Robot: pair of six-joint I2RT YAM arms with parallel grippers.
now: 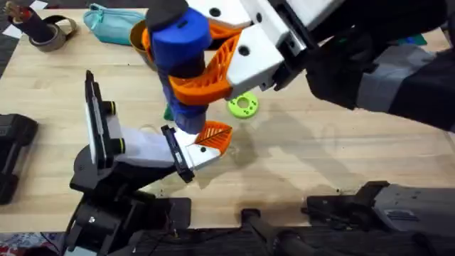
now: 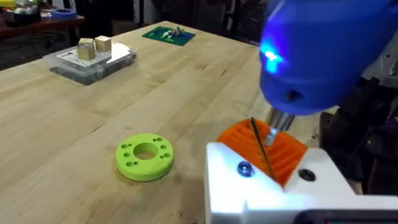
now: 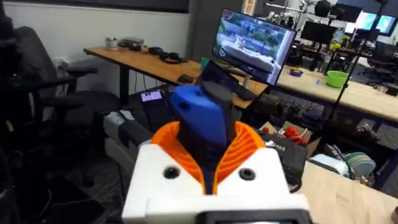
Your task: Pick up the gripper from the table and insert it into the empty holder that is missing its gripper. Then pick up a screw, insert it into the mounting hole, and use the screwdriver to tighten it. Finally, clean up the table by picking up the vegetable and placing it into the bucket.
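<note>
1. Right gripper (image 1: 213, 60): white blocky finger bodies w/ orange ribbed pads (image 1: 229, 53) on the inner faces; ribs run crosswise, open triangular webbing behind them.
2. Dark round screw heads in the white blocks just behind the pads, one per finger (image 3: 171, 173).
3. Further back from the jaws: white housing w/ black edge trim, then black arm links and a grey sleeve-like section (image 1: 398, 78).
4. Left gripper (image 2: 273, 163): same build, white block, orange ribbed pad, small bluish screw head and a dark hole by the pad.
5. Arm bases (image 1: 135, 220): black, angular, cables alongside.
</note>
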